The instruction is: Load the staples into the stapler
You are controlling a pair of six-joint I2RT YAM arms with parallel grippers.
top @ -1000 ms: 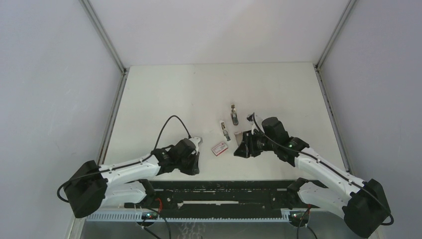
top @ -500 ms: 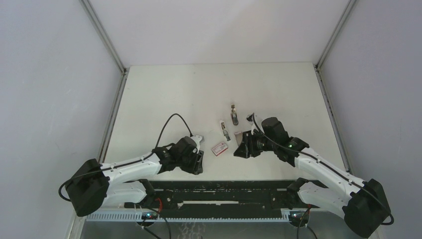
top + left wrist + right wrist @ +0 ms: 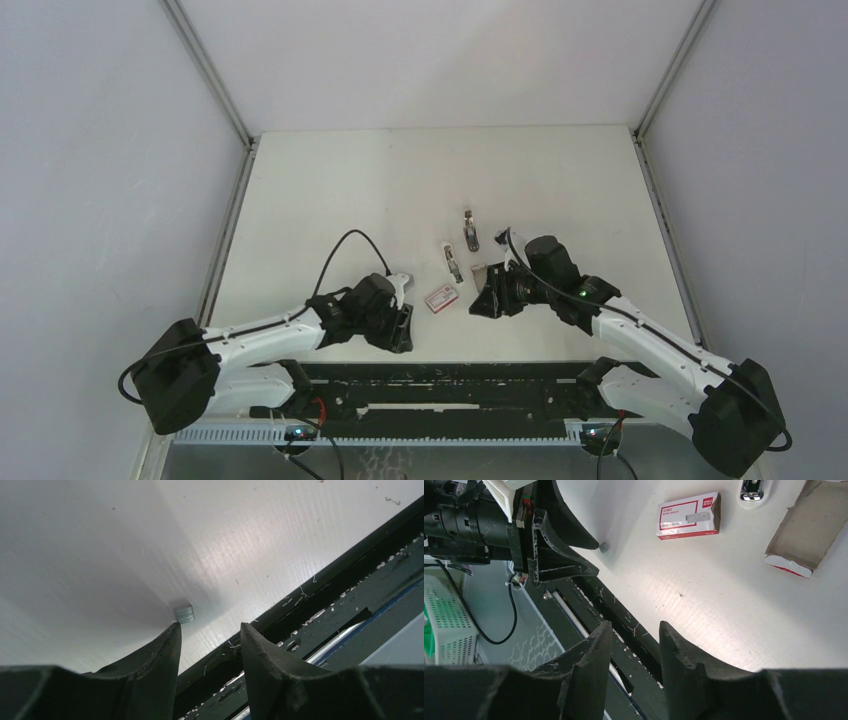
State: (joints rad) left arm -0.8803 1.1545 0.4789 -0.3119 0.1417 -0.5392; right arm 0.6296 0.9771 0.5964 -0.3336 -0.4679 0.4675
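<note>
A small silvery block of staples (image 3: 184,613) lies on the white table, just beyond one fingertip of my left gripper (image 3: 210,626). That gripper is open with nothing between its fingers, low near the table's front edge (image 3: 400,325). The same block of staples (image 3: 604,546) shows beside the left gripper's fingers in the right wrist view. The white stapler (image 3: 453,260) lies mid-table, and its end (image 3: 752,490) shows in the right wrist view. A grey-brown tray (image 3: 809,525) lies near it. My right gripper (image 3: 635,625) is open and empty, hanging over the table.
A red-and-white box sleeve (image 3: 441,295) (image 3: 689,516) lies between the two grippers. A grey metal piece (image 3: 470,232) lies behind the stapler. The black rail (image 3: 320,610) along the table's front edge is strewn with loose staples.
My left gripper has opened and shifted a little to the right. The right arm has not moved.
</note>
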